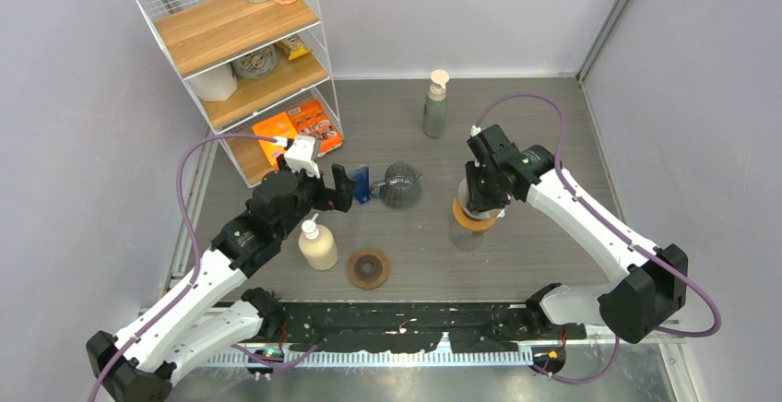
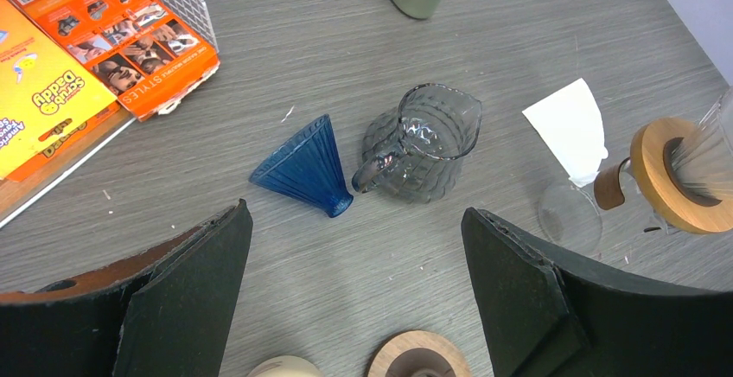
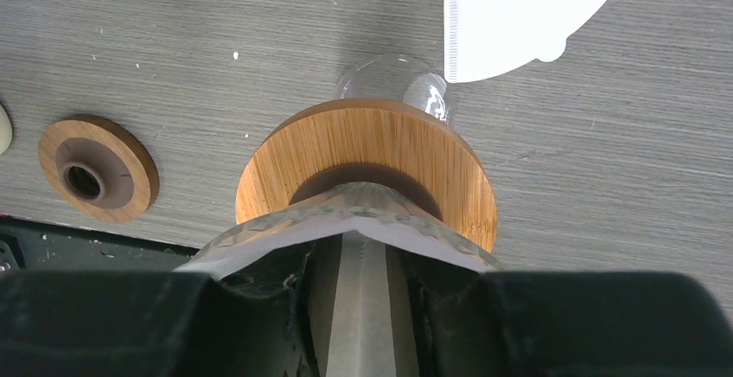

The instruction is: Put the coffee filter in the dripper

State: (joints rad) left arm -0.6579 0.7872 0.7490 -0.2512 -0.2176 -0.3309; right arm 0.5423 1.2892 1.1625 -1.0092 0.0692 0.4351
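While both arms hang over the grey table (image 1: pixel 553 125), the dripper is the reference.

- Wire shelf (image 1: pixel 231 29): far left of the dripper, against the back wall.
- Left gripper (image 2: pixel 354 221): well left of the dripper, jaws spread wide, nothing between them.
- Right gripper (image 3: pixel 359 256): directly on the dripper, fingers drawn close but opening at the mouth of its cone.
- Glass pitcher (image 2: pixel 423 148): left of the dripper, standing upright.
- Dripper (image 3: pixel 372 143): glass cone in a bamboo collar. A pale sheet seems to line its mouth, but it is too close and blurred to be sure.
- Blue ribbed cone (image 2: pixel 302 169): beyond the pitcher from the dripper, lying on its side.
- Coffee filter (image 3: pixel 519 14): white, flat on the table just beyond the dripper, outside it.
- Wooden disc (image 3: pixel 95 169): near-left of the dripper.
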